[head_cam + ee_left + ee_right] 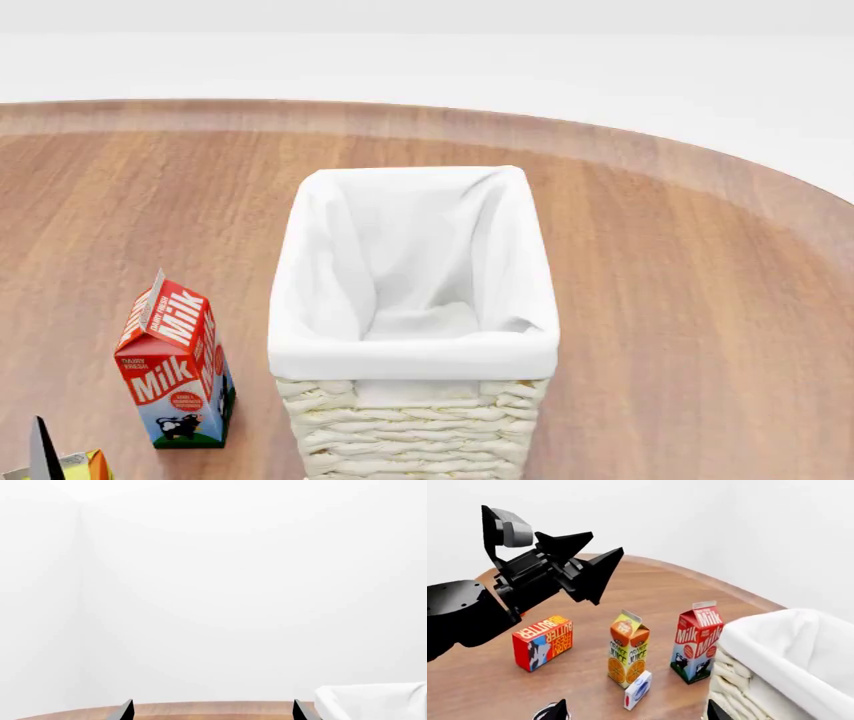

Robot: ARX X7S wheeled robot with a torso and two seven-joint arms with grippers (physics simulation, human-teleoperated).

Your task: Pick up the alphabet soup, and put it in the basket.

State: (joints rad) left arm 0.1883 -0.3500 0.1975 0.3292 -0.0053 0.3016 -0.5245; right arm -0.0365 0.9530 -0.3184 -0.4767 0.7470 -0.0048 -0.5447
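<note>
The basket point(414, 330) stands upright on the round wooden table point(694, 300), and its white cloth lining point(400, 260) is folded over the rim. Inside it only the cloth shows. No soup can shows in any view, so where it lies cannot be told.

Just beside the basket, on the left-arm side, a red and white milk carton point(176, 372) stands upright. The right wrist view shows more things beyond that carton, away from the basket: an orange juice carton point(628, 649) standing upright, a small white and blue box point(638, 690) lying at its foot, and, farther from the basket, a red and orange butter box point(542, 642) lying on its side.

The left gripper point(590, 562) hangs in the air above the table, over the butter box and well apart from the basket. Its two black pointed fingers point(602, 572) are spread apart with nothing between them.

Of the right gripper point(634, 711) only two dark fingertips show, set wide apart near the basket's woven wall, with nothing held between them.
</note>
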